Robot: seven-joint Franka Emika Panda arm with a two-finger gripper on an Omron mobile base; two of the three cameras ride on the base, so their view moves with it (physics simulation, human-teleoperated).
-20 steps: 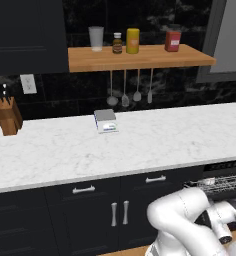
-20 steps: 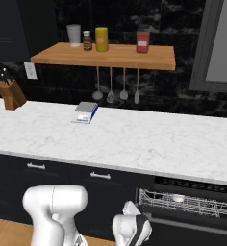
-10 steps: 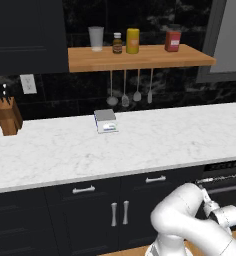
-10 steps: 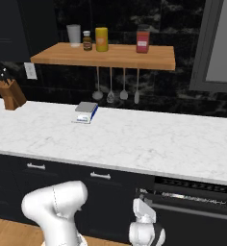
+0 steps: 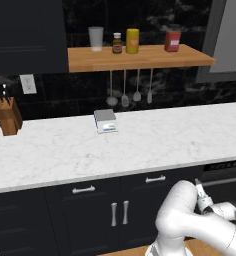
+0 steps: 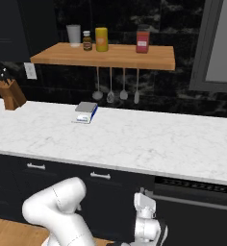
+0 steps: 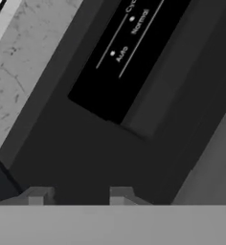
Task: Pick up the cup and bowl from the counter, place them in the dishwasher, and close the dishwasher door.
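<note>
The dishwasher door (image 6: 197,218) stands upright and shut under the white marble counter (image 6: 134,139), its grey bar handle (image 6: 197,199) just below the thin control strip (image 6: 192,185). In the left base view the same door (image 5: 229,192) is at the lower right edge. My gripper (image 6: 144,202) is low, in front of the door's left end, just left of the handle. In the hand view the gripper (image 7: 79,197) points at the control strip (image 7: 129,52) and the handle (image 7: 177,81), with a gap between its tips and nothing in it. The racks are hidden behind the door.
A small scale (image 5: 106,121) and a knife block (image 5: 7,114) stand on the counter (image 5: 140,145). The wooden shelf (image 5: 140,57) carries a pale tumbler (image 5: 95,38), a bottle and jars, with utensils hanging below. Navy cabinets (image 5: 90,210) with silver handles lie left of the dishwasher.
The dishwasher door has swung up from open, with the wire racks showing, to shut. My hand has risen along with it, from down low to handle height.
</note>
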